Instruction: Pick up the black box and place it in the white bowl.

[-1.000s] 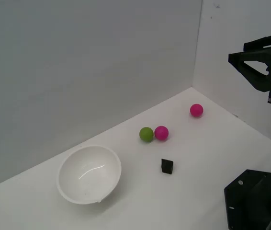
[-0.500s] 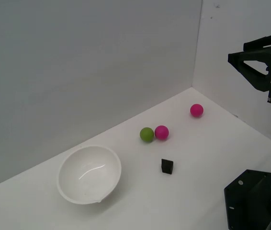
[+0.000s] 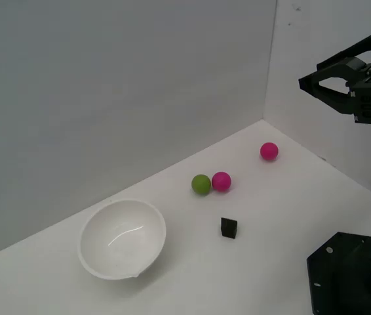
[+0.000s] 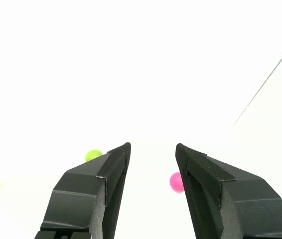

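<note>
One tiny matte black box (image 3: 229,228), near glossy white bowl (image 3: 122,239)

I'm looking at a plain white enclosure. A broad grey-white wall (image 3: 120,92) fills most of the exterior view, matte and unmarked. It meets a second, brighter white wall (image 3: 303,52) at a vertical corner seam toward the exterior view's right. Below both runs a smooth white tabletop (image 3: 271,210), its far edge slanting up toward that corner. Light is soft and even; I see only faint shadows on the surface. On my wrist feed everything is washed out to near-pure white, with one thin grey diagonal seam (image 4: 265,82) showing.
</note>
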Action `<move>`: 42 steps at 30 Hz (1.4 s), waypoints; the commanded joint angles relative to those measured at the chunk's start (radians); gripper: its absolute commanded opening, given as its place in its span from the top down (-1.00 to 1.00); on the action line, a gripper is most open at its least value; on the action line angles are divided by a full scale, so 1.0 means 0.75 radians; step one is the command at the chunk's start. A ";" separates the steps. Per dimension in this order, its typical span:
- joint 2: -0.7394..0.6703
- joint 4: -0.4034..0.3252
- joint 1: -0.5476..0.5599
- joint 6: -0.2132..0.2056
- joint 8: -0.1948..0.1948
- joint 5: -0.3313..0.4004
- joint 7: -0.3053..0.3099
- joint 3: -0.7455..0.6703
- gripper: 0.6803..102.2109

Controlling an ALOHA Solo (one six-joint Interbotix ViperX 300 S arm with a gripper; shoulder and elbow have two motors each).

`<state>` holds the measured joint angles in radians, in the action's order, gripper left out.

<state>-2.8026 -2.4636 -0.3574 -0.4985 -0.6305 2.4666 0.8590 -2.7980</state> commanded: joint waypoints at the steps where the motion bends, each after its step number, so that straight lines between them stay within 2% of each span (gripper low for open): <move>1: 0.047 0.041 0.020 0.016 -0.016 -0.049 0.022 0.041 0.04; 5: 0.108 0.072 0.070 0.090 -0.014 -0.082 0.051 0.102 0.04; 10: 0.166 0.096 0.145 0.141 -0.014 -0.104 0.084 0.162 0.03; 16: 0.227 0.102 0.284 0.266 -0.012 -0.112 0.135 0.223 0.03; 23: 0.276 0.102 0.448 0.323 -0.010 -0.112 0.143 0.272 0.04; 31: 0.319 0.100 0.654 0.446 -0.008 -0.108 0.200 0.317 0.03; 34: 0.354 0.098 0.706 0.464 -0.006 -0.104 0.227 0.354 0.03; 42: 0.430 0.090 0.769 0.468 -0.006 -0.094 0.229 0.425 0.03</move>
<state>-2.4866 -2.4022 0.2056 -0.1411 -0.6289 2.4037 1.0324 -2.4850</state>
